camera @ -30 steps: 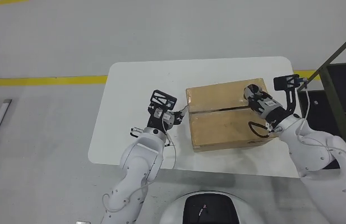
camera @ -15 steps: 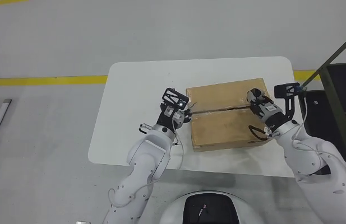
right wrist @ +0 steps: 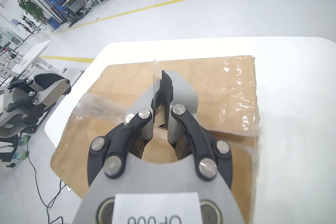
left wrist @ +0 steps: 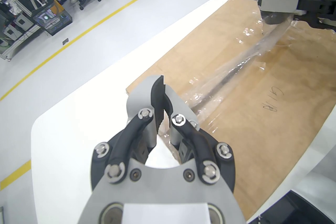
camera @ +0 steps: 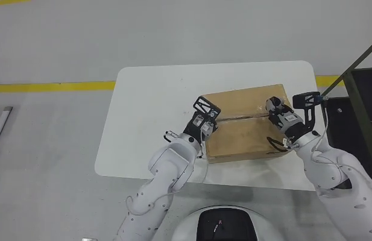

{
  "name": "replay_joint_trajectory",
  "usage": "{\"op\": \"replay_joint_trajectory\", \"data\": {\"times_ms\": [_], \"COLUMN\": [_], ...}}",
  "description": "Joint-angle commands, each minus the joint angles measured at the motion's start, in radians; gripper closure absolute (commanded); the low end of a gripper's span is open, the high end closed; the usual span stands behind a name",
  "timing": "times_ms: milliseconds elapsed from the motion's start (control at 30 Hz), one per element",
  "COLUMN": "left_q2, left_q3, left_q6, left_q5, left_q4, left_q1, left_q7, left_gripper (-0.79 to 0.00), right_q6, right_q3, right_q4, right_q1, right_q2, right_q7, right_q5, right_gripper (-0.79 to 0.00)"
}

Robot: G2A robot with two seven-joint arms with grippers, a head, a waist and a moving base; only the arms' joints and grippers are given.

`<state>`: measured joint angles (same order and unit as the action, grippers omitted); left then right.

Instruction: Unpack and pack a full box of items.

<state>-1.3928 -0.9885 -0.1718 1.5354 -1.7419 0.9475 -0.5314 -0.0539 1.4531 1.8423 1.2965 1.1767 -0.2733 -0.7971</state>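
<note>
A closed cardboard box [camera: 246, 126] lies on the right half of the white table [camera: 149, 108], with clear tape [left wrist: 236, 70] along its middle seam. My left gripper [camera: 211, 122] sits at the box's left end, just over the seam; its fingers [left wrist: 160, 93] are shut with nothing visible between them. My right gripper [camera: 274, 108] is at the seam's right end, shut on a strip of the clear tape [right wrist: 155, 83]. The strip rises twisted off the box [left wrist: 262, 117] up to the right gripper [left wrist: 275, 7]. The box's contents are hidden.
A dark green frame [camera: 360, 78] stands just off the table's right edge. The left part of the table, beside the box, is bare white surface. A yellow floor line [camera: 53, 86] runs behind the table.
My left gripper has moved right across the table to the box's left end. The right gripper has shifted slightly toward the box's right edge, still holding the tape.
</note>
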Motion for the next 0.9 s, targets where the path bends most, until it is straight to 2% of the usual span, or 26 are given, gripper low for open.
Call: {"op": "replay_joint_trajectory", "data": {"times_ms": [0,200,533,867], "left_q2": [-0.004,-0.013,-0.025,-0.030], "left_q3": [0.012,0.038,0.043,0.048], "left_q6": [-0.006,-0.019,-0.003,-0.023], "left_q5": [-0.002,-0.001,-0.009,-0.003], "left_q4": [0.017,0.061,0.070,0.076], "left_q1": [-0.011,-0.035,-0.061,-0.050], "left_q7": [-0.003,-0.020,-0.034,-0.045], "left_gripper": [0.000,0.000,0.000,0.000], "right_q6": [-0.003,-0.009,-0.015,-0.021], "right_q3": [0.003,0.009,0.015,0.009], "right_q4": [-0.001,0.002,0.012,0.002], "right_q1": [0.000,0.000,0.008,-0.001], "right_q2": [0.000,0.000,0.000,0.000], "right_q7": [0.001,-0.005,-0.022,-0.044], "right_q5": [0.000,-0.003,-0.017,-0.030], "right_gripper": [0.000,0.000,0.000,0.000]}}
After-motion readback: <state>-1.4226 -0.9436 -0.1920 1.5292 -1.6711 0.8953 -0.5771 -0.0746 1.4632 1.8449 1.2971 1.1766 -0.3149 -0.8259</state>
